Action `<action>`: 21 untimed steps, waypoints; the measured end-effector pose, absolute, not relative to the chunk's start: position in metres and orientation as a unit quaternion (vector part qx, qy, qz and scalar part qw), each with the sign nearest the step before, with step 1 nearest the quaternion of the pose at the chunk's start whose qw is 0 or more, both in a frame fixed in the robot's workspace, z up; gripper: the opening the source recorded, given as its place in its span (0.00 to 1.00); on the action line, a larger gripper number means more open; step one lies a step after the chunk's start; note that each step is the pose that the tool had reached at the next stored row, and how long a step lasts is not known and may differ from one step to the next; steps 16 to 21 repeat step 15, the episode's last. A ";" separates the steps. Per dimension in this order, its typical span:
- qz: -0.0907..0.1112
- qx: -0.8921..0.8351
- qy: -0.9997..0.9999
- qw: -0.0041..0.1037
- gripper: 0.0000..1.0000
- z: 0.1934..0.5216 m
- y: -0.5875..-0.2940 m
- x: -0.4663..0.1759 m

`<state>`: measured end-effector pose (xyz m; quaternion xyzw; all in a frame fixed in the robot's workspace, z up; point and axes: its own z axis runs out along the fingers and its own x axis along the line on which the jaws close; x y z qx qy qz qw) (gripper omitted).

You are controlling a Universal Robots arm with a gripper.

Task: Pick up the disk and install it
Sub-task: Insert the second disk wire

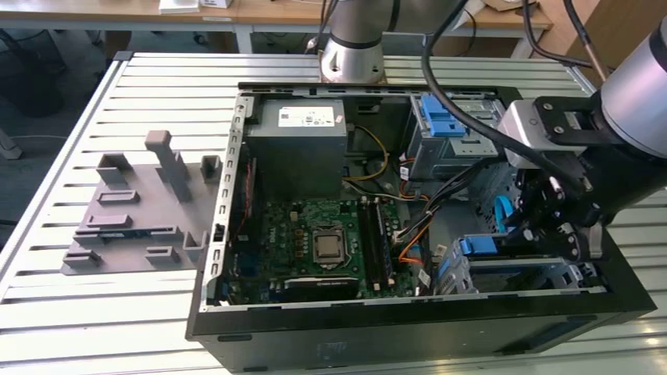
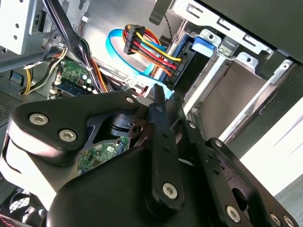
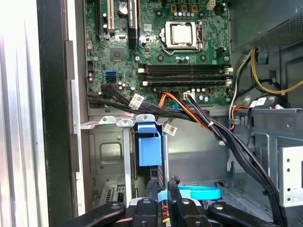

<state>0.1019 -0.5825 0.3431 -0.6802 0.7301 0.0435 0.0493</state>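
Since the install turns on how the slab lines up with its slot, the relation that matters is between the claw [image 3: 162, 185] and the flat silver hard drive in its blue plastic bracket, the disk [image 3: 149, 146]. In the first wrist view the disk stands on edge directly ahead of the claw. Its blue bracket end points toward the green motherboard [image 3: 156, 47], and its flat side lies just beside the grey metal drive cage [image 3: 109, 156]. Its long axis appears to run straight on from the claw, in line with the arm's reach into the bay rather than across it.

The claw is drawn narrow. Its black fingers [image 3: 151, 191] sit on either side of the disk's thin edge and are part open, though any contact is partly hidden.

In the second wrist view the claw [image 2: 168, 97] sits close above the disk [image 2: 189, 61]. A bundle of red, yellow and orange cables [image 2: 147, 45] reaches the disk's near end, touching or almost touching it.

In the exterior view the claw [image 1: 542, 226] is low inside the open black computer case [image 1: 417, 344], at the corner toward that view's right. The blue of the disk [image 1: 479, 246] shows beside it, and the case lies on the slatted grey worktop [image 1: 156, 94].

The disk looks partly seated, judging by how it lies against the cage.
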 end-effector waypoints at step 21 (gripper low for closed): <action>0.044 -0.680 0.730 0.049 0.11 0.347 -0.582 0.102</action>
